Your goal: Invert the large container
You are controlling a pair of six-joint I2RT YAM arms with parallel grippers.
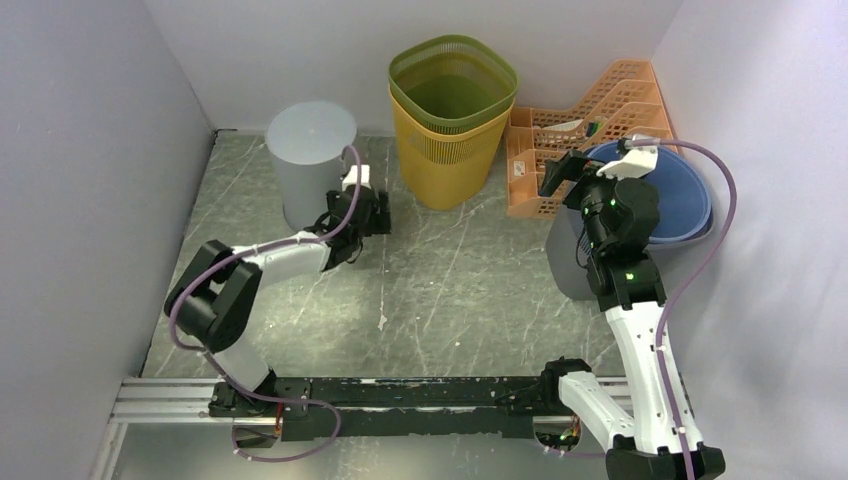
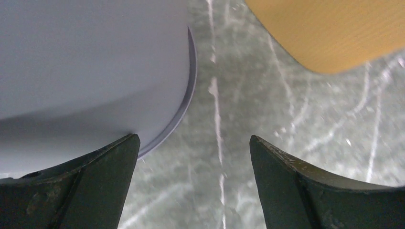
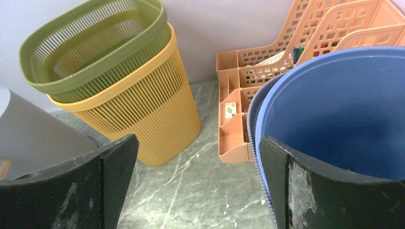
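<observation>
A grey container (image 1: 310, 160) stands upside down at the back left, closed base up; its wall and floor rim fill the left of the left wrist view (image 2: 86, 62). My left gripper (image 1: 372, 210) is open and empty just right of it (image 2: 193, 143), the left finger against its lower wall. A large blue container (image 1: 680, 190) stands mouth up at the right, its inside showing in the right wrist view (image 3: 334, 105). My right gripper (image 1: 562, 172) is open and empty at its left rim (image 3: 198, 143), the right finger over the rim.
A green basket nested in a yellow basket (image 1: 450, 110) stands at the back middle. An orange desk organiser (image 1: 590, 130) stands behind the blue container. White walls close in the left, back and right sides. The marbled green floor (image 1: 450, 290) lies between the arms.
</observation>
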